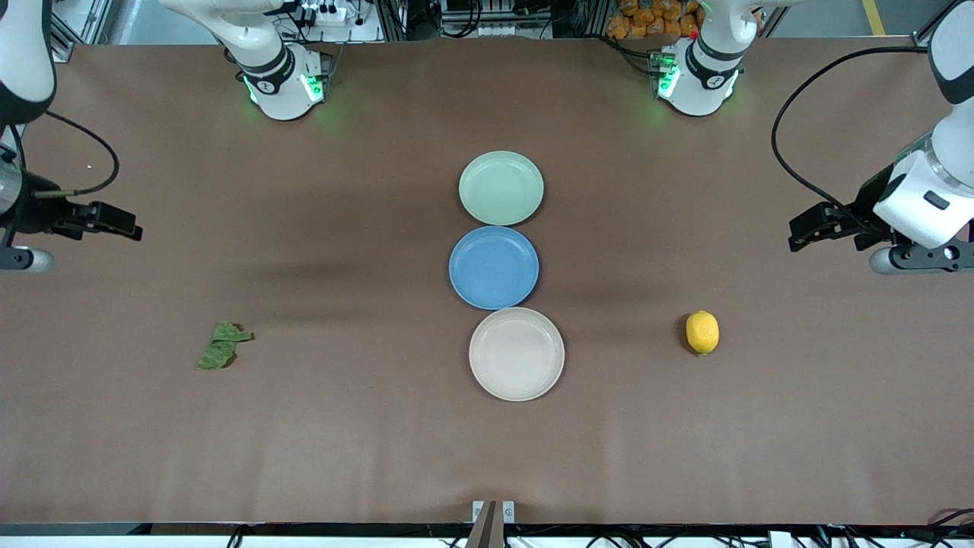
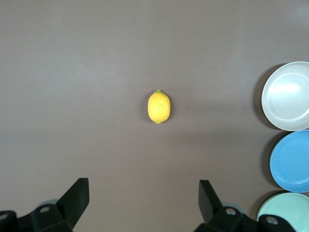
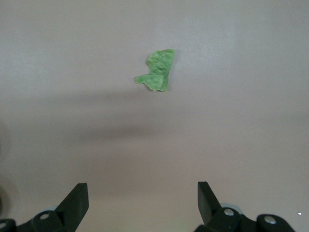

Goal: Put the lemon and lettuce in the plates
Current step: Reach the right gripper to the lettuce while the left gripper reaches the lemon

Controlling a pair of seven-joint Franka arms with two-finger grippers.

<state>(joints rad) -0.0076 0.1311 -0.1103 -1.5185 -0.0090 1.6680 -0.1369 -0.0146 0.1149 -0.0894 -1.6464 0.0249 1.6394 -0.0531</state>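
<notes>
The yellow lemon (image 1: 701,332) lies on the brown table toward the left arm's end; it also shows in the left wrist view (image 2: 159,107). The dark green lettuce (image 1: 222,345) lies toward the right arm's end, also in the right wrist view (image 3: 157,71). The mint green plate (image 1: 501,188) and the beige-pink plate (image 1: 517,354) lie empty mid-table. My left gripper (image 1: 806,228) (image 2: 144,188) is open and empty, over bare table beside the lemon. My right gripper (image 1: 114,221) (image 3: 143,189) is open and empty, over bare table beside the lettuce.
A round blue plate (image 1: 493,267) lies empty between the two plates, touching both. The three plates form a line down the middle of the table. The arm bases (image 1: 285,84) stand along the table edge farthest from the front camera.
</notes>
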